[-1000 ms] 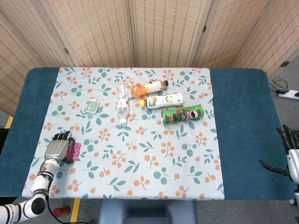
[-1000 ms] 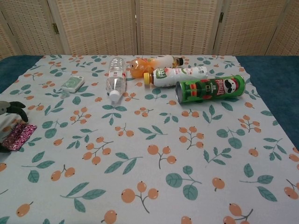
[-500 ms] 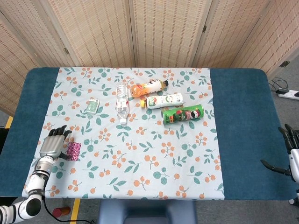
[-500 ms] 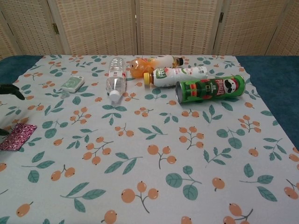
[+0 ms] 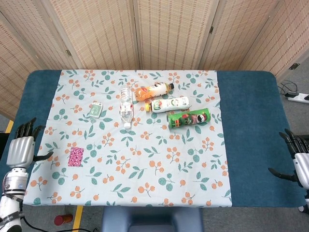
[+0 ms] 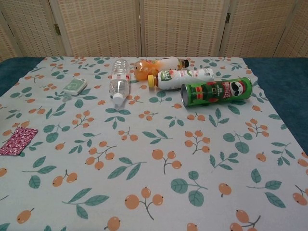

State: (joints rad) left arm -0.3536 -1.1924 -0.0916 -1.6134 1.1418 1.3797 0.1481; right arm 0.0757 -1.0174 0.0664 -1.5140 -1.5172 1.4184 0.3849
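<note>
A: Where it lies flat on the floral cloth (image 5: 145, 159), item one?
B: Small pink patterned packet (image 5: 76, 156), rectangular, magenta with pale speckling, near the worktop's left edge.
A: Hands?
B: Left hand (image 5: 20, 150) beside it, apart, fingers spread, holding nothing. Right hand (image 5: 298, 162) at the far right edge, fingers spread, empty.
</note>
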